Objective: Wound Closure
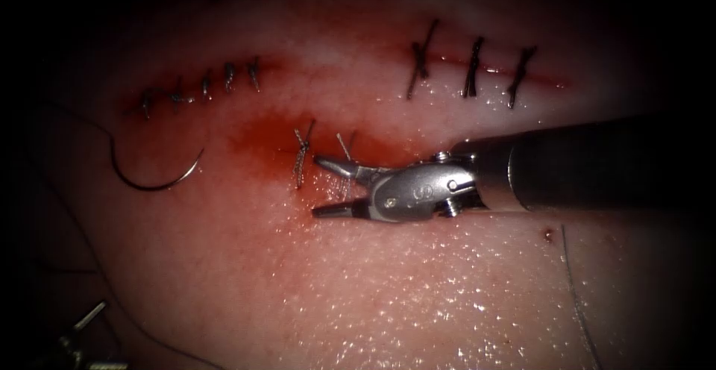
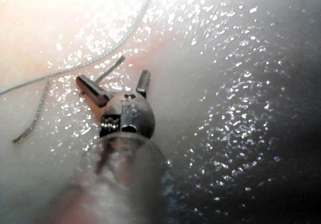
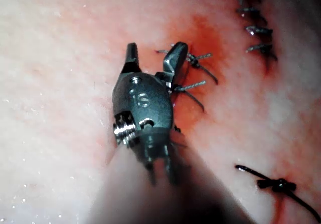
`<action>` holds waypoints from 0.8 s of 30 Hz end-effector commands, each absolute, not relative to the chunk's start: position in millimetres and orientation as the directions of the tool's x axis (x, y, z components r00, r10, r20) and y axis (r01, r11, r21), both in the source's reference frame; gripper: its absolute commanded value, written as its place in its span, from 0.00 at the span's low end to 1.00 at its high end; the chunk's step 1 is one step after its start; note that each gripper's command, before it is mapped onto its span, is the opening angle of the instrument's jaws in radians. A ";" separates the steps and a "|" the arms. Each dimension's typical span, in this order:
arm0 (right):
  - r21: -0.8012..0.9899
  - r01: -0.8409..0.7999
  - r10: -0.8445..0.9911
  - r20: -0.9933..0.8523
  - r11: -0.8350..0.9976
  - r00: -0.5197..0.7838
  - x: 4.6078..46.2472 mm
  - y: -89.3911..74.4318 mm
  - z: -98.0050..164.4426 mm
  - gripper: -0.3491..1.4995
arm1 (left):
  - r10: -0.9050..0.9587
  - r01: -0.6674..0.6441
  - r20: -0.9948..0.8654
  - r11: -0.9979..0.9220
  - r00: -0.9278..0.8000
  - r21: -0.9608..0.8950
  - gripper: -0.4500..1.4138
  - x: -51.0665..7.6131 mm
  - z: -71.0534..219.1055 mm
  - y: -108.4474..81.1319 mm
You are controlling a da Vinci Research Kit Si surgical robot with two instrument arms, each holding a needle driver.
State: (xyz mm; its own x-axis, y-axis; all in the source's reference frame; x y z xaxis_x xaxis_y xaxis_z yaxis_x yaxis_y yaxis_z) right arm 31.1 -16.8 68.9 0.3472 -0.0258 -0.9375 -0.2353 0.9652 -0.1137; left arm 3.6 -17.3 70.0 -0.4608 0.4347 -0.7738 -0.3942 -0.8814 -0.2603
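The curved needle [image 1: 158,182] lies loose on the tissue [image 1: 388,295] at the left, just below the left row of stitches [image 1: 203,86]; neither tool holds it. Its thread [image 1: 82,120] trails off up and to the left. My right tool [image 1: 316,185] comes in from the right with jaws open and empty, right beside the two middle stitches [image 1: 301,155] in the red fluid [image 1: 261,140]. In the right wrist view the right tool [image 3: 155,48] stands open beside those stitches [image 3: 194,58]. My left tool [image 2: 113,77] is open and holds nothing, and sits dimly at the lower left [image 1: 80,331].
A third row of dark stitches [image 1: 471,68] closes the cut at the upper right. A loose thread [image 1: 578,299] runs down the tissue at the lower right. Near the left tool a thread [image 2: 100,58] crosses the tissue, with a short cut end [image 2: 31,126] beside it.
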 end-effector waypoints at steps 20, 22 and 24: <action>-0.095 -0.239 -0.008 -0.940 0.966 0.340 31.7 -17.4 69.2 0.87 | 0.557 -0.411 -0.658 -0.827 -0.507 -0.383 0.60 7.1 65.2 -20.9; -0.095 -0.239 -0.008 -0.940 0.966 0.340 31.7 -17.5 69.2 0.87 | 0.543 -0.398 -0.660 -0.837 -0.520 -0.375 0.61 7.0 63.8 -20.6; -0.095 -0.239 -0.008 -0.940 0.966 0.340 31.7 -17.5 69.2 0.87 | 0.539 -0.391 -0.656 -0.840 -0.527 -0.376 0.64 6.9 62.2 -20.1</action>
State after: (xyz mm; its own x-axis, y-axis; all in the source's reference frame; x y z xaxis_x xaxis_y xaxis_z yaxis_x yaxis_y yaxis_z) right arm 31.0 -16.9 68.7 0.3403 -0.0048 -0.9403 -0.2419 0.9659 -0.0924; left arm 7.4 -18.7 61.1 -0.5326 0.5332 -0.6574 -0.3877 -0.8441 -0.3705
